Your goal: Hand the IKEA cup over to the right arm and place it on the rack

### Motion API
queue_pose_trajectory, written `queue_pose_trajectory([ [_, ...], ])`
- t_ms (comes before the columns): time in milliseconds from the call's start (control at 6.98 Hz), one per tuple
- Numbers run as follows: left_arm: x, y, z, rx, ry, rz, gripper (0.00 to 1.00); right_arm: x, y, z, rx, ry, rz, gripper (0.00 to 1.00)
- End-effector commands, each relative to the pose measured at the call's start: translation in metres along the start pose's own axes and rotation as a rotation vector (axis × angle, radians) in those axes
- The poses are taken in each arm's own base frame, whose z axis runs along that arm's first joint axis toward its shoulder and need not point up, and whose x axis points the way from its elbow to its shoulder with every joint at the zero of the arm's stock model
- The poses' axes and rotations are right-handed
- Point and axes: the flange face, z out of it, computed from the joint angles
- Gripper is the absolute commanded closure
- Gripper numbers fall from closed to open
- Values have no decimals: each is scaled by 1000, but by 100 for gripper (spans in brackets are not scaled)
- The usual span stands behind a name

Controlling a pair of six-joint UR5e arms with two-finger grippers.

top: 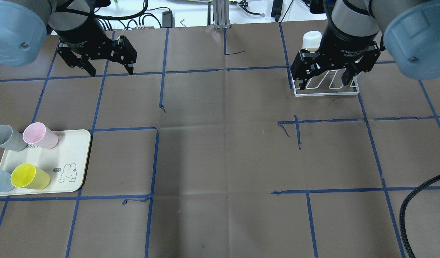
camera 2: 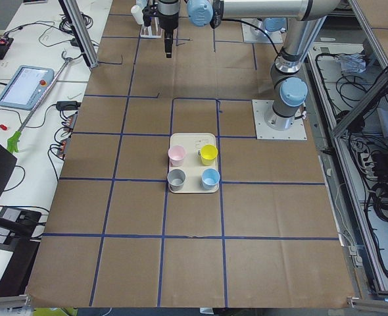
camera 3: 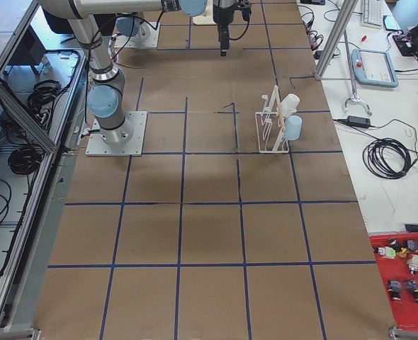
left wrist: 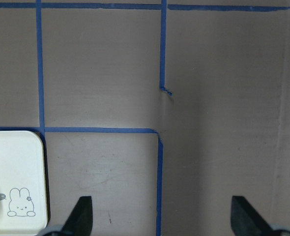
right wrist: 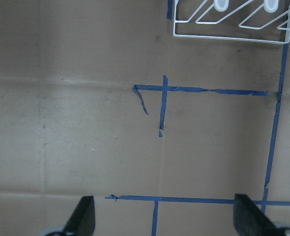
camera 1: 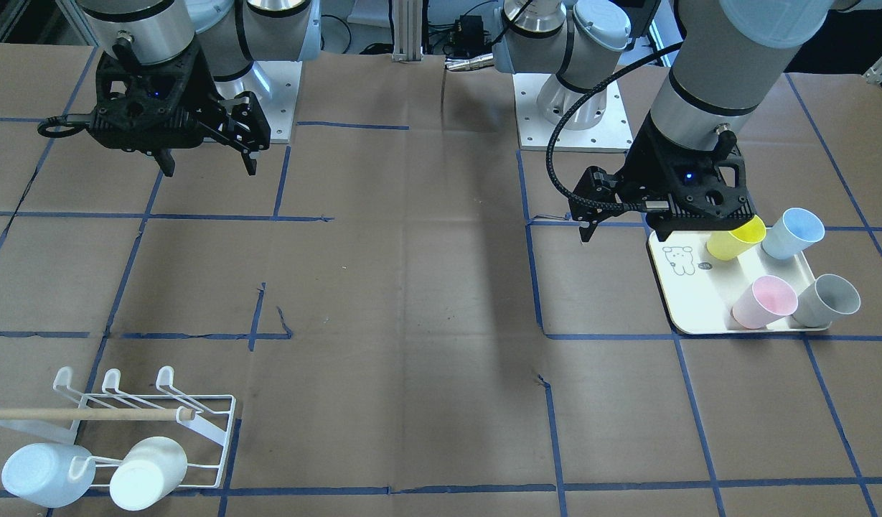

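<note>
Several plastic cups stand on a cream tray (camera 1: 688,301): yellow (camera 1: 735,238), blue (camera 1: 792,233), pink (camera 1: 763,301) and grey (camera 1: 828,300). The tray (top: 73,150) lies at the near left in the overhead view. My left gripper (top: 98,62) is open and empty, high above the table beside the tray; in the left wrist view (left wrist: 162,216) the tray corner (left wrist: 17,177) shows at the lower left. The white wire rack (camera 1: 125,409) holds two pale cups (camera 1: 42,474) (camera 1: 146,474). My right gripper (top: 325,77) is open and empty, high near the rack (top: 327,89).
The table is brown paper with a grid of blue tape lines. The rack's base (right wrist: 228,19) shows at the top of the right wrist view. A black cable (top: 416,211) hangs at the near right of the overhead view. Both arm bases stand at the robot's side of the table.
</note>
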Motion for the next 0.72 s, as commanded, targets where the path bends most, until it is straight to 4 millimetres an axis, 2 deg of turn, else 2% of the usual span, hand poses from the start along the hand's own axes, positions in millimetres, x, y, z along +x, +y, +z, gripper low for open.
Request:
queue_pose_trajectory([
  [0, 1, 0, 1, 0, 1, 0, 1, 4, 3, 4, -16, -8, 19, 0],
  [287, 1, -3, 6, -8, 1, -1, 1, 3, 14, 8, -6, -13, 36, 0],
  [573, 1, -4, 7, -10, 1, 0, 1, 3, 14, 7, 3, -13, 36, 0],
])
